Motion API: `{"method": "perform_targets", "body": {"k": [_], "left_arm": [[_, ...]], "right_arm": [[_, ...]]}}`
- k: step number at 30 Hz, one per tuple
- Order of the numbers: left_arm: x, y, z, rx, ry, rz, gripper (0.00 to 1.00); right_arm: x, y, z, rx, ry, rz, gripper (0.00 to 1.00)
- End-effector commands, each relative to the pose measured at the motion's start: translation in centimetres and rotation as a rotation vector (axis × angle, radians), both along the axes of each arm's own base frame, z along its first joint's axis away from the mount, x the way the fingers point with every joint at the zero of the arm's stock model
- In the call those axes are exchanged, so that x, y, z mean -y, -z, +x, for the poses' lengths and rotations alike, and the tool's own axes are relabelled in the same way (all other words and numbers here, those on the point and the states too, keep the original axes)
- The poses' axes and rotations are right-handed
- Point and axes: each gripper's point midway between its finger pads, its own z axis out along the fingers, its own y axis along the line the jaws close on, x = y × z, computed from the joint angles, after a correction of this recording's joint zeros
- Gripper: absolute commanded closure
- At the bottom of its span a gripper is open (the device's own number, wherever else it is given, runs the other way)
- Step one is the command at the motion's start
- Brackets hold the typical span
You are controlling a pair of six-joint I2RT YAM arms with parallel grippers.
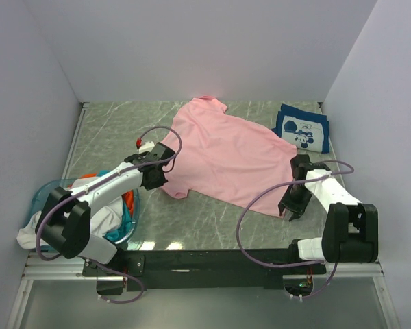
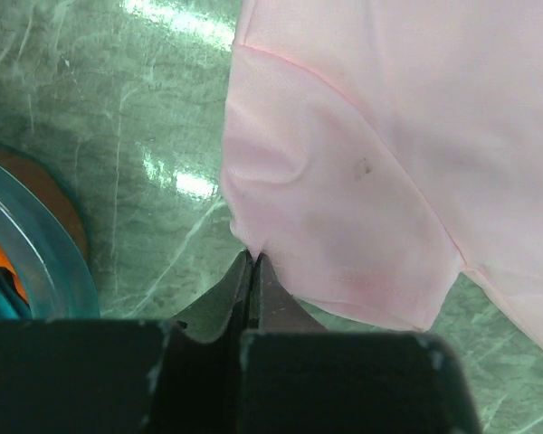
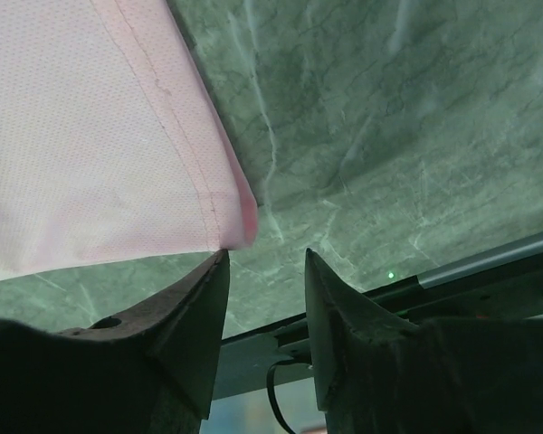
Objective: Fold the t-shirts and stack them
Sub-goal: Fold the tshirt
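Note:
A light pink t-shirt (image 1: 222, 154) lies spread on the marble table. My left gripper (image 1: 157, 179) is at its near-left sleeve. In the left wrist view the jaws (image 2: 252, 259) are shut, with the sleeve's edge (image 2: 344, 226) pinched at their tips. My right gripper (image 1: 292, 209) is at the shirt's near-right hem corner. In the right wrist view it (image 3: 267, 255) is open and empty, and the hem corner (image 3: 235, 217) lies just past its left fingertip (image 3: 219, 258). A folded navy t-shirt (image 1: 301, 129) with white cartoon print lies at the back right.
A translucent blue round basket (image 1: 55, 186) at the near left holds white, teal and orange shirts (image 1: 127, 202); its rim shows in the left wrist view (image 2: 45, 262). White walls close in the table on three sides. A black rail (image 1: 205, 260) runs along the front edge.

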Motion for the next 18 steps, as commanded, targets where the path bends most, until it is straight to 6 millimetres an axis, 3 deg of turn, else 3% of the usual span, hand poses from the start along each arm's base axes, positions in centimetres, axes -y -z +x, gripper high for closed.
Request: {"method": "perform_targets", "body": {"k": [1, 18], "left_arm": [[0.2, -1.3, 0.6, 0.045, 0.019, -0.028, 0.99], [-0.4, -1.2, 1.0, 0.039, 0.031, -0.028, 0.99]], "right_arm": [[0.0, -0.1, -0.6, -0.005, 0.029, -0.008, 0.54], [-0.5, 0.4, 1.0, 0.019, 0.059, -0.003, 0.54]]}}
